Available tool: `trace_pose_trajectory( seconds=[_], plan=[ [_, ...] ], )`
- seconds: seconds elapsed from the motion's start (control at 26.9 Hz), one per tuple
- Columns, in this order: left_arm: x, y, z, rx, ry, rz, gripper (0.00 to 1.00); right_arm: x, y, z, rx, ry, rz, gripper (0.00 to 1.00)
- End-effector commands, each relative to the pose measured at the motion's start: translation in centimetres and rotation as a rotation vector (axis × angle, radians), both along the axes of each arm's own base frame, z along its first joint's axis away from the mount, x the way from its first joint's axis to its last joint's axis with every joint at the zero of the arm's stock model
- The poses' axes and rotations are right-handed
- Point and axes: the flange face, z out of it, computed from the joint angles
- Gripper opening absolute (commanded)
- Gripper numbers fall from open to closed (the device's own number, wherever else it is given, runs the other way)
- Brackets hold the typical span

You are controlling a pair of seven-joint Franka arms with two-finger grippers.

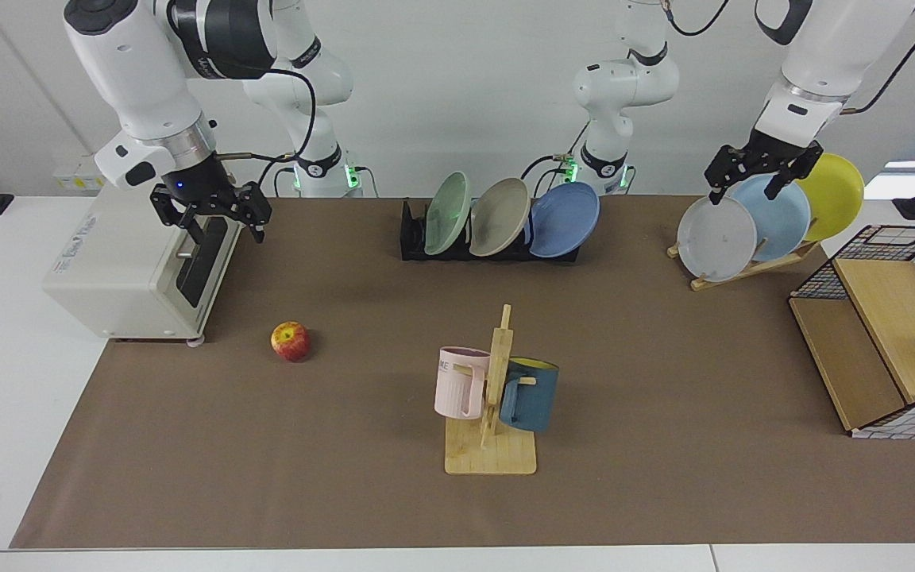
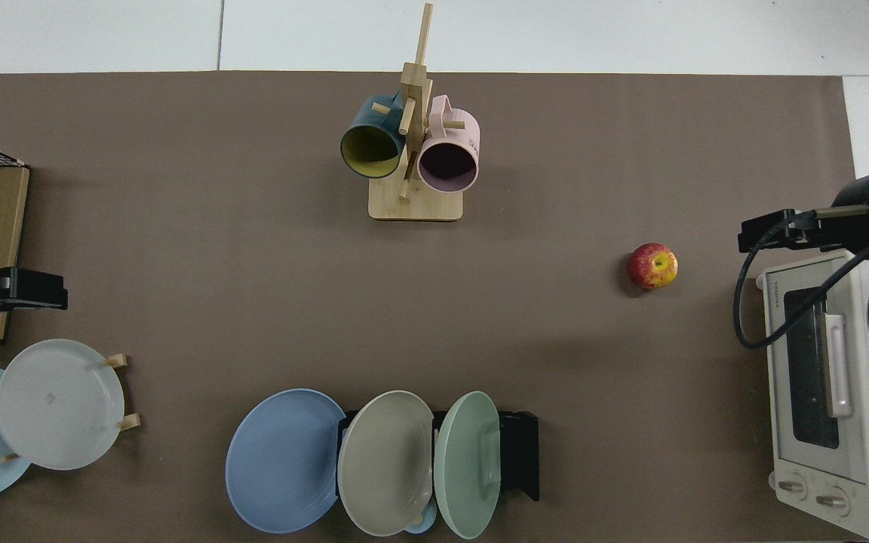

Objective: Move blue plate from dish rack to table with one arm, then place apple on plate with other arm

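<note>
The blue plate [image 1: 565, 218] leans at the end of the black dish rack [image 1: 412, 235], beside a beige and a pale green plate; the top view shows the blue plate [image 2: 284, 460] and the dish rack [image 2: 519, 452] too. The apple [image 1: 291, 341] lies alone on the brown table [image 1: 664, 381], in the top view apple [image 2: 652, 265]. My left gripper [image 1: 742, 196] hangs open over the plates of a wooden stand, well to the side of the rack. My right gripper [image 1: 227, 237] waits open above the toaster oven's front, holding nothing. In the top view the left gripper [image 2: 42, 289] and right gripper [image 2: 763, 232] sit at opposite edges.
A white toaster oven [image 1: 136, 266] stands near the apple. A wooden mug tree [image 1: 493, 397] with a pink and a dark blue mug is mid-table. A wooden plate stand [image 1: 743, 268] holds grey, pale blue and yellow plates. A wire-and-wood shelf [image 1: 886, 342] fills one end.
</note>
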Motion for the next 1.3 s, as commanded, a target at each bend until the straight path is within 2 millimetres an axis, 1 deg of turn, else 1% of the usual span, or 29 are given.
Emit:
trace_pose_trajectory(
  seconds=[0.0,0.11,0.19,0.26,0.37,0.41,0.48,0.56,0.63,0.71,0.82,0.89,0.93,1.0,1.08,1.15,1.26],
  plan=[
    [-1.7,-3.5,0.3,0.086,-0.015,0.014,1.0,0.1,-0.2,0.1,0.003,-0.011,-0.015,1.0],
    [-2.7,-5.7,-1.7,0.112,-0.043,-0.019,1.0,0.1,-0.2,0.1,0.003,-0.011,-0.015,1.0],
    [-3.8,-7.4,-3.3,0.124,-0.065,-0.034,1.0,0.1,-0.2,0.1,0.003,-0.011,-0.015,1.0],
    [-4.9,-8.7,-5.5,0.144,-0.07,-0.019,1.0,0.1,-0.2,0.1,0.003,-0.011,-0.015,1.0],
    [-6.3,-11.5,-9.1,0.201,-0.077,-0.026,1.0,0.1,-0.1,0.1,0.005,-0.008,-0.012,1.0],
    [-6.9,-12.4,-10.2,0.215,-0.079,-0.024,1.0,0.0,0.2,0.1,0.005,-0.002,-0.006,1.0],
    [-7.9,-12.8,-10.9,0.221,-0.078,-0.015,1.0,-0.3,0.8,0.2,0.001,0.01,0.002,1.0],
    [-8.5,-13.0,-11.1,0.227,-0.07,-0.021,1.0,-0.8,0.7,0.1,-0.002,0.041,0.001,1.0],
    [-9.7,-13.4,-11.7,0.24,-0.062,-0.037,1.0,-1.1,0.7,-0.1,0.0,0.05,0.011,1.0],
    [-10.9,-14.1,-12.7,0.25,-0.054,-0.059,1.0,-1.8,0.9,-1.6,0.0,0.062,0.01,1.0],
    [-12.6,-15.1,-13.5,0.263,-0.049,-0.082,1.0,-1.6,0.9,-4.9,0.003,-0.009,-0.001,1.0],
    [-13.9,-16.8,-15.1,0.288,-0.037,-0.111,1.0,-1.3,0.9,-7.0,0.004,-0.023,-0.002,1.0],
    [-14.6,-17.2,-15.9,0.298,-0.032,-0.108,1.0,-1.0,1.0,-8.2,0.003,-0.02,-0.003,1.0],
    [-15.1,-17.1,-16.2,0.304,-0.027,-0.105,1.0,-0.8,1.1,-10.2,0.001,0.009,-0.003,1.0],
    [-15.8,-17.4,-16.5,0.312,-0.02,-0.116,1.0,-0.4,1.2,-11.8,0.0,0.026,-0.002,1.0],
    [-16.4,-17.6,-16.6,0.318,-0.017,-0.128,1.0,-0.1,1.8,-13.2,0.001,0.029,0.008,1.0],
    [-16.8,-17.4,-17.2,0.319,-0.006,-0.132,1.0,0.2,1.9,-15.2,-0.001,0.023,0.008,1.0]
  ],
)
